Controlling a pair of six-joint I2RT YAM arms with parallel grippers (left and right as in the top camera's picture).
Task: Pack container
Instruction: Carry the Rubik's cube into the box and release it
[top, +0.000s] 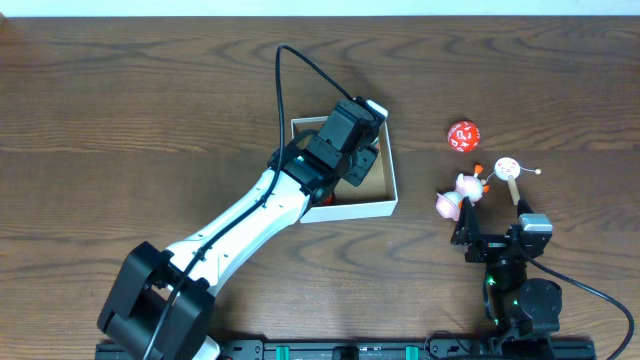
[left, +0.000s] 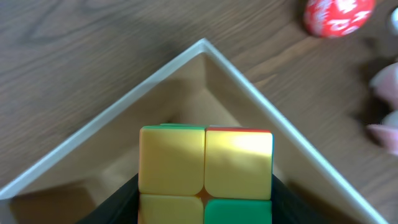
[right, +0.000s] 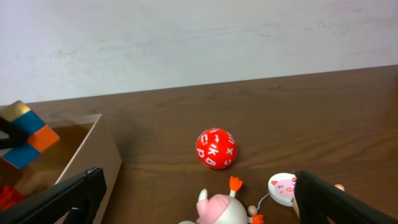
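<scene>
The container (top: 392, 190) is a shallow white-walled box with a brown inside, at the table's middle. My left gripper (top: 355, 150) hangs over it, shut on a colour cube (left: 205, 168) with yellow and green faces. The cube sits above the box's inner corner (left: 249, 93). In the right wrist view the cube (right: 28, 134) shows blue and orange, held over the box wall (right: 93, 155). My right gripper (top: 468, 232) is open and empty, just in front of a pink and white toy (top: 458, 195). The toy (right: 221, 208) lies on the table beyond the open fingers (right: 199, 180).
A red ball with white letters (top: 462, 135) lies right of the box; it also shows in both wrist views (right: 216, 148) (left: 339, 15). A round white pig disc on a cord (top: 508, 168) lies beside the pink toy. Something red (right: 6, 196) lies inside the box.
</scene>
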